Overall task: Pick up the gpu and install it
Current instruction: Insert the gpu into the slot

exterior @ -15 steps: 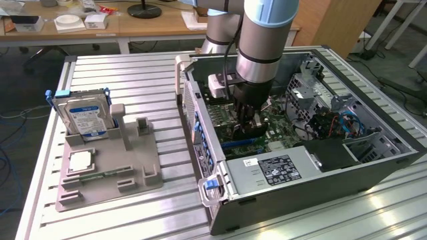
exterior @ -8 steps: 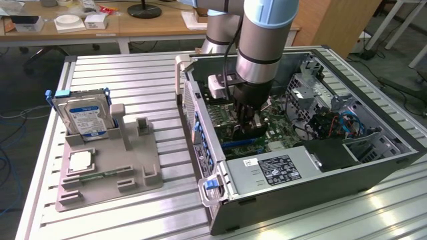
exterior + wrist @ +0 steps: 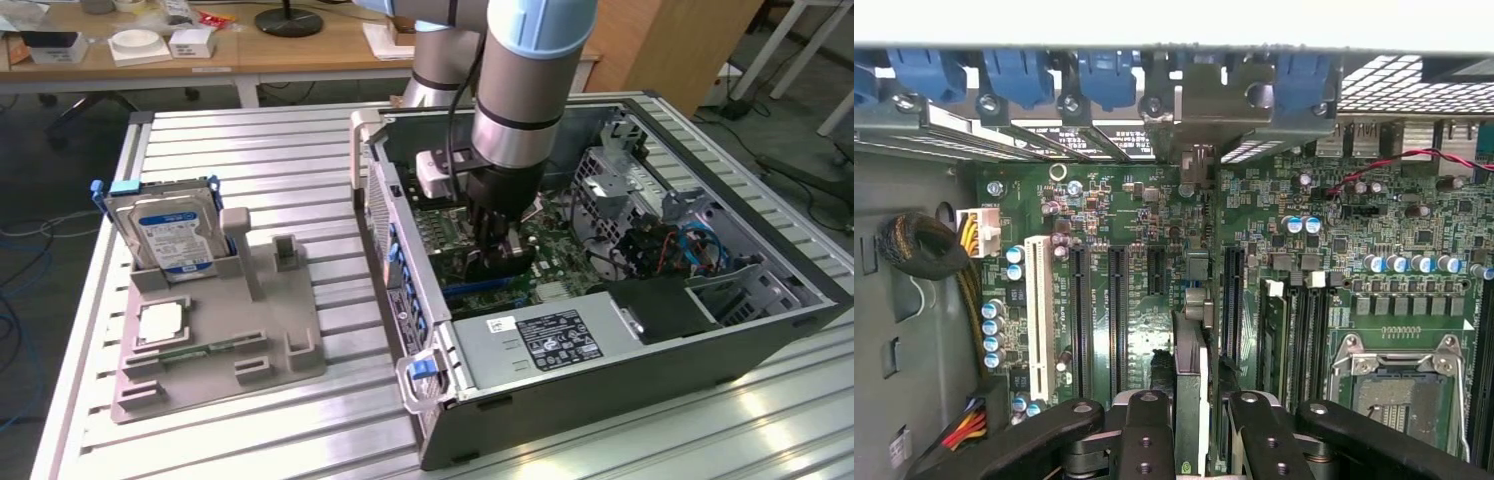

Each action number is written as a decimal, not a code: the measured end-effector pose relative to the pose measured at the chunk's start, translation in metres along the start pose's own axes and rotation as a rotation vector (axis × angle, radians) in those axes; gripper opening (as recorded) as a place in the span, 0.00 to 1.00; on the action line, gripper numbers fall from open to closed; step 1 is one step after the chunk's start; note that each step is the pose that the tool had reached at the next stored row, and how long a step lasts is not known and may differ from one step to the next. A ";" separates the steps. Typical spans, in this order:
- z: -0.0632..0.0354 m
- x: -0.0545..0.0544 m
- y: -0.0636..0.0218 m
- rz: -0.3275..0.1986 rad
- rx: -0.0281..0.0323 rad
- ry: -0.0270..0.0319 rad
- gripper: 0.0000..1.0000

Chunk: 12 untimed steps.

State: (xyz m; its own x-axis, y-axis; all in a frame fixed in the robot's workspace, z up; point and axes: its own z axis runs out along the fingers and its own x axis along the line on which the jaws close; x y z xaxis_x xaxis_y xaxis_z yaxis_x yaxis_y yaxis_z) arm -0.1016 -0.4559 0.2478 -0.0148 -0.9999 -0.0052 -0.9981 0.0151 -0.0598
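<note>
The gpu [image 3: 497, 265], a slim dark card, hangs inside the open computer case [image 3: 587, 385], low over the green motherboard [image 3: 567, 270]. My gripper [image 3: 491, 238] is shut on its upper edge. The wrist view sees the gpu [image 3: 1191, 350] edge-on between my black fingers [image 3: 1146, 430], with my gripper [image 3: 1194, 415] clamped on it. The card lines up with the gap between the black expansion slots [image 3: 1118, 310], and its far end points at the metal rear bracket openings [image 3: 1199, 105]. Whether its lower edge touches a slot I cannot tell.
A grey fixture tray [image 3: 267, 340] at the exterior view's left holds a silver hard drive [image 3: 167, 230], a processor chip [image 3: 160, 322] and a green memory stick [image 3: 200, 350]. Power supply [image 3: 547, 340], drive cage and cables [image 3: 667, 250] crowd the case. Blue clips [image 3: 1014, 75] and the processor socket [image 3: 1399, 385] flank the card.
</note>
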 end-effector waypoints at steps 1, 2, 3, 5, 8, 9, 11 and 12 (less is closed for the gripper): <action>0.0002 0.000 0.0000 0.000 0.0000 0.0000 0.26; 0.0004 0.000 0.0000 0.000 0.0001 -0.0001 0.26; 0.0006 0.000 0.0001 0.000 0.0000 -0.0001 0.26; 0.0010 0.000 0.0001 0.000 0.0000 -0.0002 0.26; 0.0021 0.000 0.0001 0.000 0.0001 -0.0002 0.26; 0.0026 0.000 0.0002 0.000 0.0001 -0.0002 0.26; 0.0037 0.000 0.0003 0.000 0.0001 -0.0002 0.26; 0.0040 0.000 0.0003 0.000 0.0000 0.0000 0.26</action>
State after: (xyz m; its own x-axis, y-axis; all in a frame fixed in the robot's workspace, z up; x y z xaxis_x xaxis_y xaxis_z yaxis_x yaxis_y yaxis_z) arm -0.1017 -0.4559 0.2437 -0.0148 -0.9999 -0.0053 -0.9981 0.0151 -0.0599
